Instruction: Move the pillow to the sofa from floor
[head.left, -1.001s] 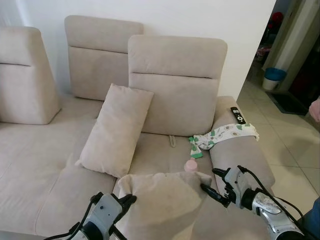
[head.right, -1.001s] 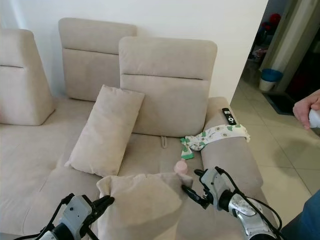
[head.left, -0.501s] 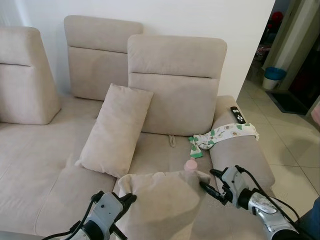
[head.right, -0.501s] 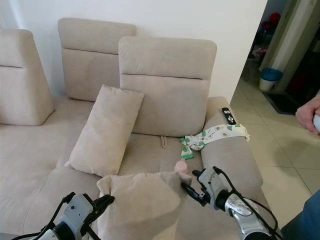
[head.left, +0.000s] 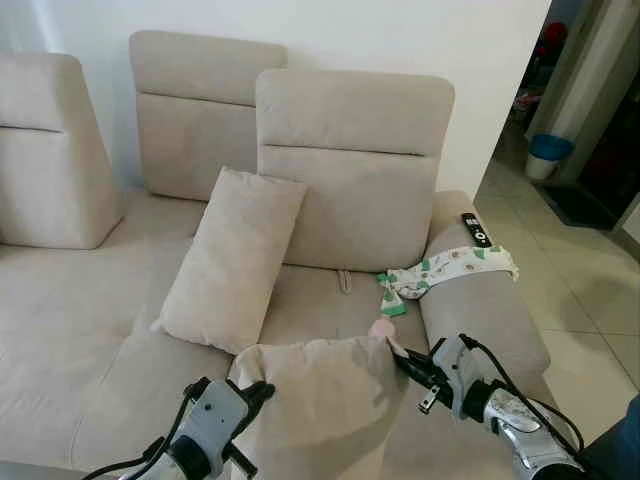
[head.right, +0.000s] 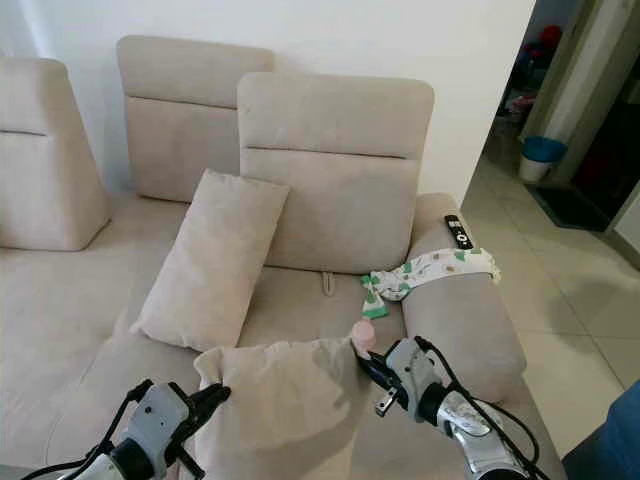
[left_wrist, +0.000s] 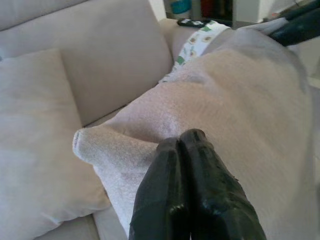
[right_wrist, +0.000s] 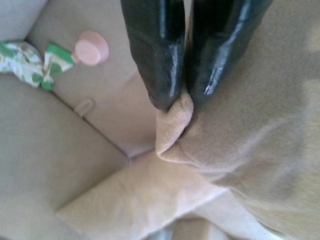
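A beige pillow hangs between my two grippers, just over the front of the beige sofa's seat. My left gripper is shut on the pillow's left edge; in the left wrist view its fingertips press together into the fabric. On the other side, my right gripper is shut on the upper right corner. The right wrist view shows that corner pinched between the black fingers. The pillow's lower part runs out of the picture.
A second beige pillow leans against the backrest. A small pink object lies on the seat behind the held pillow. A patterned cloth and a black remote rest on the right armrest. Tiled floor and a blue bin lie right.
My right gripper has moved left and inward, squeezing the pillow narrower and lifting its right corner. A person's hand at the right edge is gone from view.
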